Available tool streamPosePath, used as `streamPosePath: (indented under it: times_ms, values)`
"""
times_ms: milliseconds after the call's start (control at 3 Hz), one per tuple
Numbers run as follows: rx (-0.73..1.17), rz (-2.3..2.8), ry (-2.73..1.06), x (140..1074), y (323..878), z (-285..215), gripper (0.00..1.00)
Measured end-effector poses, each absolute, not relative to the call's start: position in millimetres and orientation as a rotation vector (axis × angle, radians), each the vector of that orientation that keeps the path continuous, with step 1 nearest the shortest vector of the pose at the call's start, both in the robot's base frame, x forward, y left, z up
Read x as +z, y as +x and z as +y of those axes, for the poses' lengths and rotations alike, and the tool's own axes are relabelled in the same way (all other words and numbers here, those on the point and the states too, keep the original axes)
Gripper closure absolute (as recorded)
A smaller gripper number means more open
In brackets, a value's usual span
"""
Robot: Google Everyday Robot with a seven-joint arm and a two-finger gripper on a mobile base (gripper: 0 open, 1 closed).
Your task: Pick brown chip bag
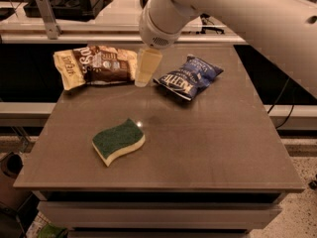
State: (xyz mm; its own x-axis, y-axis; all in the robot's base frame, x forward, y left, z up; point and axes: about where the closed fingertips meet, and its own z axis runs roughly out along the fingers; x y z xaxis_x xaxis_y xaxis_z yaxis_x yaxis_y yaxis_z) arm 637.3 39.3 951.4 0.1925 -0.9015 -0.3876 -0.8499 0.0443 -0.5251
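The brown chip bag (95, 65) lies flat at the back left of the table, dark brown with pale tan ends and white lettering. The dark blue chip bag (188, 76) lies to its right at the back centre. My gripper (145, 69) hangs from the white arm between the two bags, right at the brown bag's right end, pointing down toward the table. It holds nothing that I can see.
A green and yellow sponge (118, 141) lies on the grey table (208, 143) in front of the bags, toward the front left. A shelf with dark equipment (69, 4) runs behind the table.
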Motion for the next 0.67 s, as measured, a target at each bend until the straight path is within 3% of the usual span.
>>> streamPosePath:
  times_ms: [667]
  values:
    - [-0.075, 1.611, -1.771, 926, 708, 69, 0.00]
